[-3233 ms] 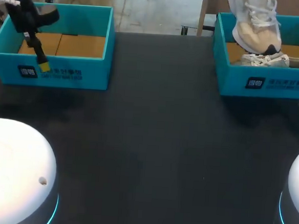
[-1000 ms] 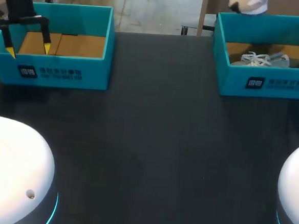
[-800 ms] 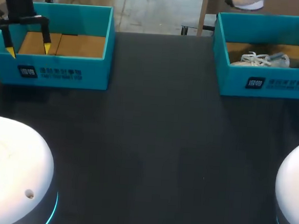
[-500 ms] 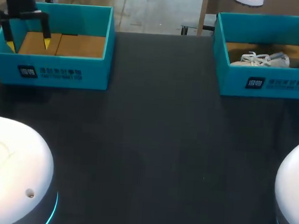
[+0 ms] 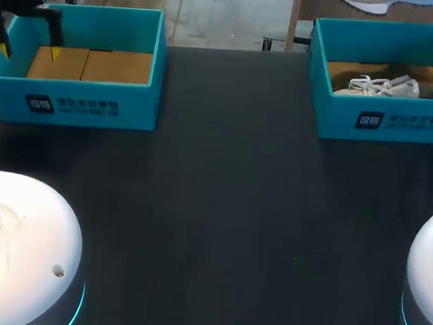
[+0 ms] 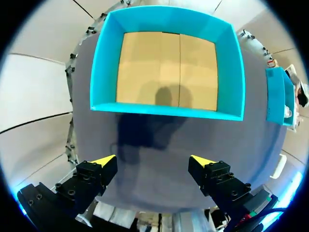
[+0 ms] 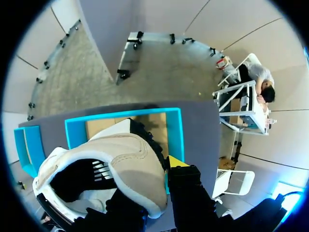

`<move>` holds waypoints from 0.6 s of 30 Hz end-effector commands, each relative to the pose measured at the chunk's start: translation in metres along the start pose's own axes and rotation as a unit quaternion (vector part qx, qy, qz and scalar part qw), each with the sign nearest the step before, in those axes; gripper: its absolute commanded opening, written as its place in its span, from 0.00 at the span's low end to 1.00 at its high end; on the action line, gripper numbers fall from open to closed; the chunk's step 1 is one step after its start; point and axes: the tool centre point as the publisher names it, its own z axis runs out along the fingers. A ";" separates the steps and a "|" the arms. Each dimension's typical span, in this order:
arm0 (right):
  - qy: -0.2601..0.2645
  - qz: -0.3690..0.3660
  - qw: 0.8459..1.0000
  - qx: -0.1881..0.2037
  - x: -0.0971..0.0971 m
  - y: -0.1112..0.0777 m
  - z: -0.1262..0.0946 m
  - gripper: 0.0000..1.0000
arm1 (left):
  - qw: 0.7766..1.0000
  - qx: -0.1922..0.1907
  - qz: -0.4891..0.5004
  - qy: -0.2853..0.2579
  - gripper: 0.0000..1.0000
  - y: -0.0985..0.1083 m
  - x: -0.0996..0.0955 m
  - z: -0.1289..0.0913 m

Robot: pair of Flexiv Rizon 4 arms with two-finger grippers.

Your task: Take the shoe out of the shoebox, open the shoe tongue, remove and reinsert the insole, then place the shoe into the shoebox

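Left gripper point(image 5: 29, 50) hangs above the desk's point(image 5: 222, 193) far-left corner, over the left end of the left shoebox point(image 5: 94, 98). Its fingers are spread wide, nothing is between them, and it touches nothing. In the left wrist view the left gripper point(image 6: 152, 160) looks down on this shoebox point(image 6: 164, 111). All four teal walls are in sight and the tan cardboard floor shows whole.

Right shoebox point(image 5: 386, 122) sits at the desk's far-right corner, its right wall cut off by the head view's edge. A grey-white sneaker point(image 5: 389, 86) lies on its side inside, laces toward the desk's middle. Both boxes stand close to the desk's far edge, well apart, with a broad stretch of dark desk top between them and on the near side of both.

Lifted shoe point(image 5: 384, 2) is up above the desk's far-right corner, only its pale sole showing at the head view's top edge. In the right wrist view the right gripper point(image 7: 161, 169) is closed on this beige-and-white shoe point(image 7: 120, 159). One yellow tip shows against its side and the other is hidden behind it. The right shoebox point(image 7: 175, 130) is below the shoe, not touching it.
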 end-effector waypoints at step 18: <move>-0.003 0.135 0.990 0.037 -0.022 0.004 0.042 0.00 | 0.999 0.002 -0.040 0.002 1.00 -0.024 -0.008 -0.002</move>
